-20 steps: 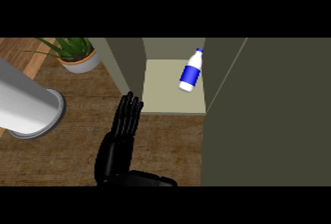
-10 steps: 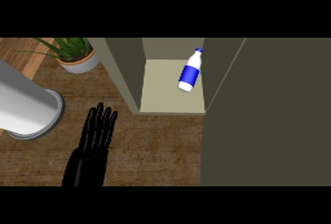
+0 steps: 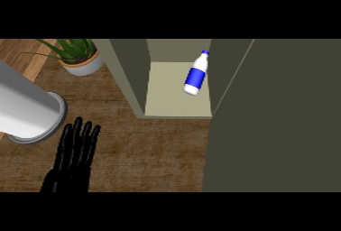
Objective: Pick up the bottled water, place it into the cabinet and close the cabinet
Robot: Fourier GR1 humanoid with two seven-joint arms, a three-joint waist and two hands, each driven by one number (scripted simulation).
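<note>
The wooden counter (image 3: 153,153) lies under everything. The open cabinet door (image 3: 279,126) is the biggest thing on it, a dark panel standing well to the right of the left hand (image 3: 73,155). The cabinet (image 3: 130,76) itself is ahead and to the right of that hand, its mouth unshut. A tall grey cylinder (image 3: 23,108) stands just to the hand's left, and a potted plant (image 3: 76,56) sits further ahead. The hand is flat over the counter, fingers straight and together, holding nothing. The bottled water (image 3: 195,76) is already inside the cabinet, tilted, well ahead and right of the hand.

So only the closing looks left to do. To do it well, I would keep drawing the hand back to the left, out of the door's way, as the door is swung shut from its outer side in one steady arc. The bottle sits far enough in that the door should pass it.
</note>
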